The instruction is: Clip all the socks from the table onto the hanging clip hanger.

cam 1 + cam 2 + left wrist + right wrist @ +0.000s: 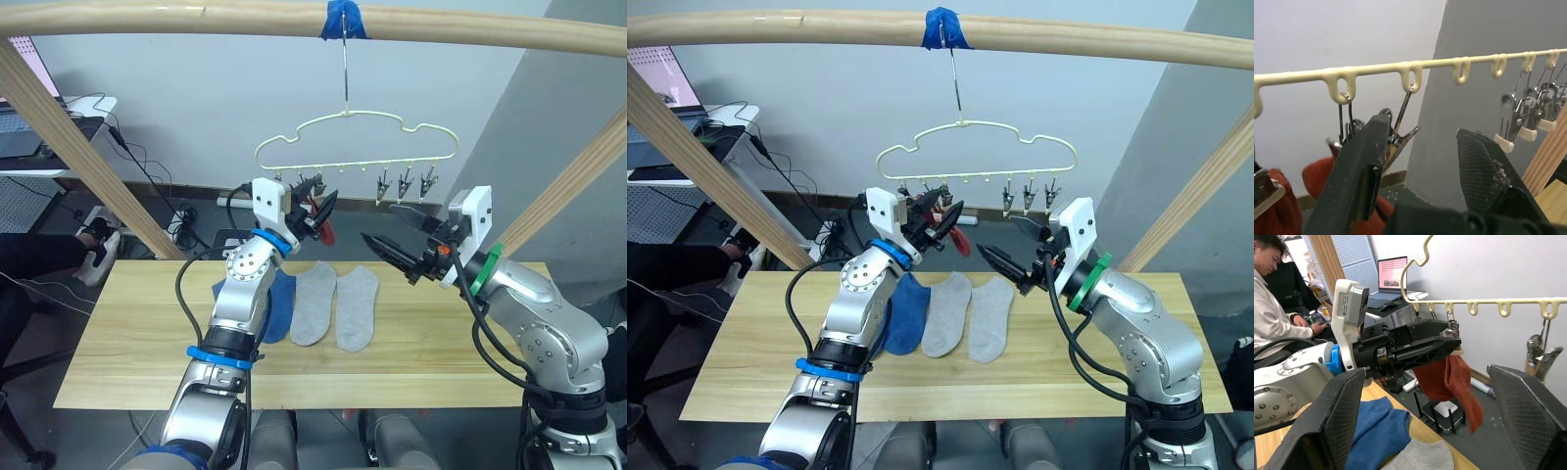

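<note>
The left tool [318, 211], open, sits at the clip hanger [358, 137]; a rust-red sock [1449, 382] hangs just below it. The right tool [397, 235] is open.

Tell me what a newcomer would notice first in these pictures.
The pale-yellow clip hanger hanging from a wooden bar, with the left gripper raised to its clips where rust red socks hang. Below, two blue socks and two grey socks lie side by side on the table. The right gripper hovers open beside the hanger.

Head stereo pair looking down, wrist cameras close, all sharing the clip hanger [358, 137].
</note>
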`<state>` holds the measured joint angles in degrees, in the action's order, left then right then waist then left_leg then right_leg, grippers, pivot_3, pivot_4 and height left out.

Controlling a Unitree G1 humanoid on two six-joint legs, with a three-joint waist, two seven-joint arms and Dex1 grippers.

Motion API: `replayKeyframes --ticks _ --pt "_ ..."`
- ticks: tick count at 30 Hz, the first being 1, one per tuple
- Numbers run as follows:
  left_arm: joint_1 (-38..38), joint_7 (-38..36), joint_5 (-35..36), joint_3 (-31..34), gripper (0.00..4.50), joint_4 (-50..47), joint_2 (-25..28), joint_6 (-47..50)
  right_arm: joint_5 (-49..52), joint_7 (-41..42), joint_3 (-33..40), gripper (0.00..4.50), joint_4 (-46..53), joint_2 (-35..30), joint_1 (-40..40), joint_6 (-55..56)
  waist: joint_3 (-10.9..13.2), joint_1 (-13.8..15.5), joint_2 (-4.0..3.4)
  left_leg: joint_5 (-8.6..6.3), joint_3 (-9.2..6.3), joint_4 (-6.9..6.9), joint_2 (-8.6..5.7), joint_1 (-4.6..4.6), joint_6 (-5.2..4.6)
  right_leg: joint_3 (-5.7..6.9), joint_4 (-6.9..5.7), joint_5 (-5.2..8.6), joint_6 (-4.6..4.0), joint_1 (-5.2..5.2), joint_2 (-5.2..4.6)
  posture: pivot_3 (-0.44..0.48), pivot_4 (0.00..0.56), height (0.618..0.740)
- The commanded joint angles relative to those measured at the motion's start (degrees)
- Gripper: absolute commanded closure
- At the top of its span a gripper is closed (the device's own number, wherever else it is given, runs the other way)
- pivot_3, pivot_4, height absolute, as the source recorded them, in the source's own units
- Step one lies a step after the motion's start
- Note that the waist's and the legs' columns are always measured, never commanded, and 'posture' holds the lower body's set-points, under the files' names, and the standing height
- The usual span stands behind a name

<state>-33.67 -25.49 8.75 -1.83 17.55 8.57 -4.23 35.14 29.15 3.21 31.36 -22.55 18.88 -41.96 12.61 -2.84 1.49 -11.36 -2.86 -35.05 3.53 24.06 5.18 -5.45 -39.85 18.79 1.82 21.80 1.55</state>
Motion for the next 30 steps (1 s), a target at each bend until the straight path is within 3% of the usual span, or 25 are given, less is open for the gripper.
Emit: replayKeyframes --ticks 1,17,30 --pt "-1.4 0.8 -0.7 0.3 2.06 0.1 -0.4 -2.2 1.1 -0.2 0.2 0.32 3.4 -0.5 0.5 0.9 0.0 -0.2 0.00 0.00 0.00 0.00 0.00 0.00 0.00 0.00 0.00 0.00 0.00 0.00 0.00 -0.085 0.213 0.740" --pt "-0.2 1.5 -0.4 1.2 2.06 -4.9 0.4 -1.7 0.6 -0.3 -0.2 0.32 2.8 -0.4 0.3 1.7 0.0 -0.4 0.02 0.00 0.00 0.00 0.00 0.01 0.00 -0.01 0.00 0.00 0.00 0.00 0.01 -0.076 0.212 0.740" --pt "-1.1 1.6 -0.6 1.4 2.06 0.2 -0.6 -2.6 0.6 -0.5 -0.1 0.32 3.2 -0.6 0.0 1.6 0.0 -0.4 0.02 0.00 0.00 0.00 0.00 0.00 0.00 -0.01 0.00 0.00 0.00 0.00 0.01 -0.084 0.213 0.740"
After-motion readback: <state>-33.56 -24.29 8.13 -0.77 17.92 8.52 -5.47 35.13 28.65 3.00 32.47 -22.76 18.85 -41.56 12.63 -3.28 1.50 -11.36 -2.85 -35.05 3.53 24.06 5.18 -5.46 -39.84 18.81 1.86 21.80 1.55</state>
